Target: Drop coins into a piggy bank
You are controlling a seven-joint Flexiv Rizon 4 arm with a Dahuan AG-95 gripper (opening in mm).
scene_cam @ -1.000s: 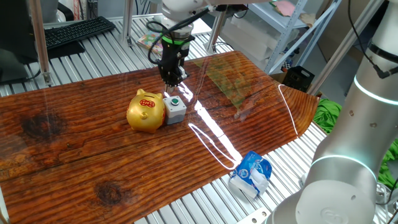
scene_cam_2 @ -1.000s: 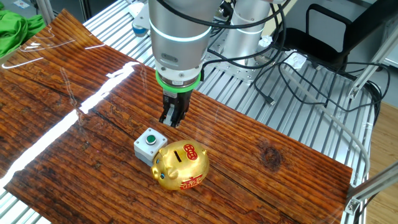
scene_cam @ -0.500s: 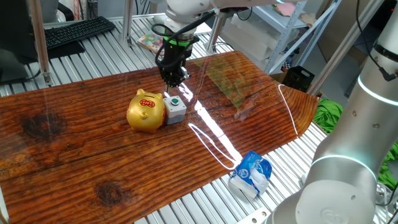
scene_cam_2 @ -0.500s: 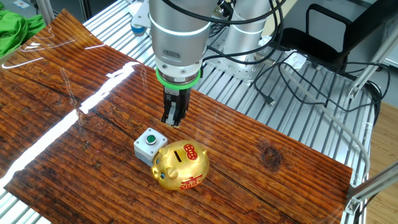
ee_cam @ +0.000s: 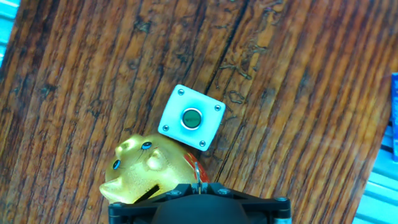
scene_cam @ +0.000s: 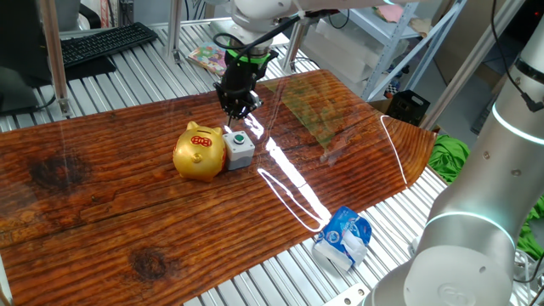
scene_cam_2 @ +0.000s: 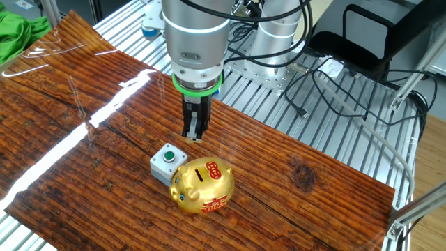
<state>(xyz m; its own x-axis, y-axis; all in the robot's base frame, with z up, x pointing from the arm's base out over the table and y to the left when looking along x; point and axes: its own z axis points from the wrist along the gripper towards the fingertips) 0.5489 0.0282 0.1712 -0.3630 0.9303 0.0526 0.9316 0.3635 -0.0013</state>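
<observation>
The shiny gold piggy bank (scene_cam: 200, 153) (scene_cam_2: 203, 185) stands on the wooden table top, with red marks and a dark slot (scene_cam_2: 203, 173) on its back. My gripper (scene_cam: 238, 109) (scene_cam_2: 194, 136) hangs over the table just behind the bank, fingers pointing down and shut. In the hand view the piggy bank (ee_cam: 146, 171) lies at the bottom edge. A thin silvery coin (ee_cam: 198, 172) shows edge-on between the gripper's (ee_cam: 198, 182) fingers, above the bank's red-marked side.
A small grey box with a green button (scene_cam: 239, 146) (scene_cam_2: 167, 162) (ee_cam: 191, 117) sits against the bank's snout side. A blue-and-white crumpled pack (scene_cam: 344, 236) lies off the table's near edge. Green cloth (scene_cam_2: 14, 31) and cables (scene_cam_2: 313, 77) lie beyond the edges.
The wrist has turned slightly; the fingertips stay almost in the same place behind the bank. The jaws remain shut. Bank and box have not moved.
</observation>
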